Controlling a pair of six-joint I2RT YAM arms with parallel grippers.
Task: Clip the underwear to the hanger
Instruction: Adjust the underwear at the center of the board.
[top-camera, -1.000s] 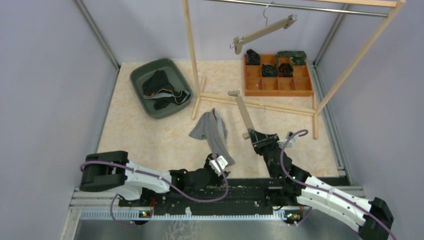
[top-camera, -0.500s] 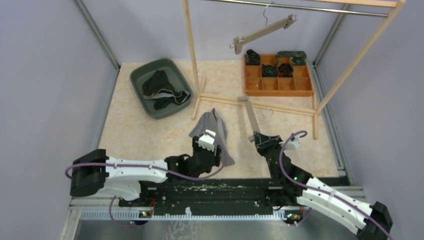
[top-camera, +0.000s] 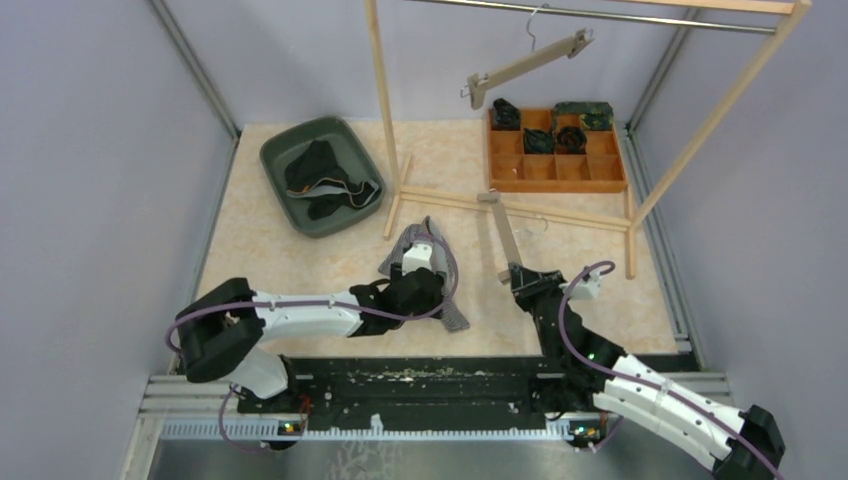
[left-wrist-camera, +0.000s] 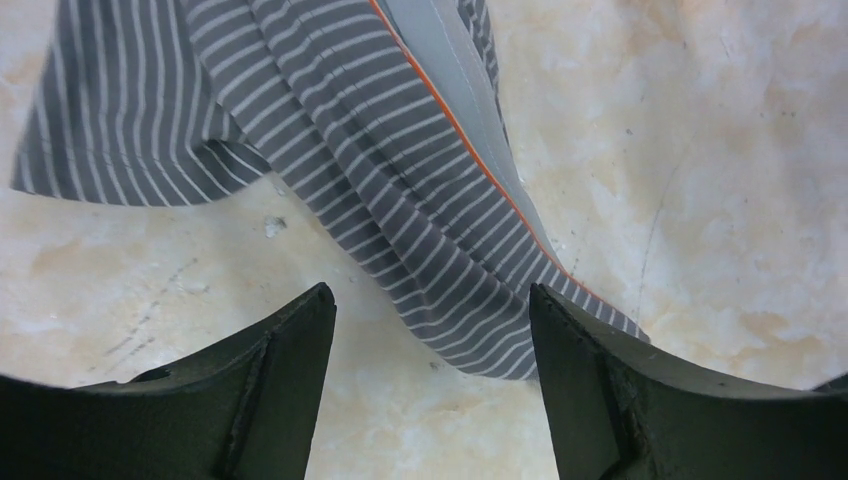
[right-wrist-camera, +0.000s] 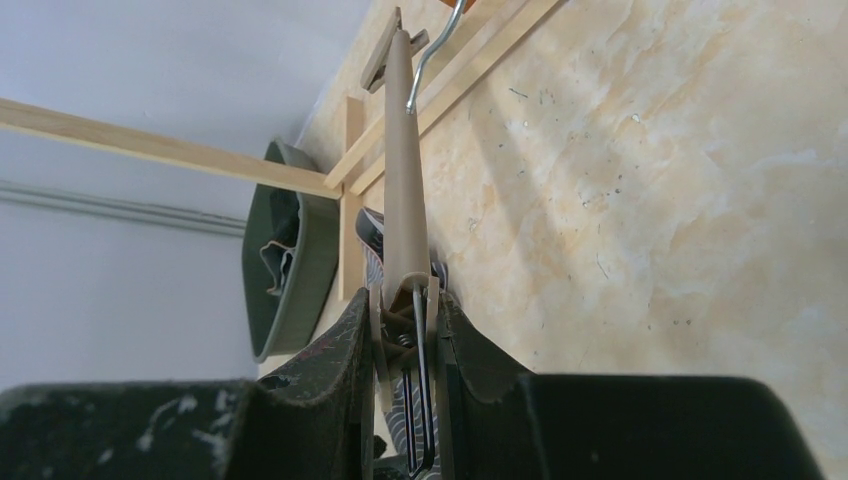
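Underwear (left-wrist-camera: 400, 200), grey-striped with an orange-edged band, lies rumpled on the table (left-wrist-camera: 700, 150). The left gripper (left-wrist-camera: 430, 315) hovers over its edge with fingers spread, apparently not touching the cloth. The right gripper (right-wrist-camera: 405, 320), just beside it, pinches the clip end of the hanger (right-wrist-camera: 404, 160).

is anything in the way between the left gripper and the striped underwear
Nothing visible is. The left gripper hangs open right over the striped underwear, which lies on the table. One fold of the cloth shows straight below the gap between its jaws.
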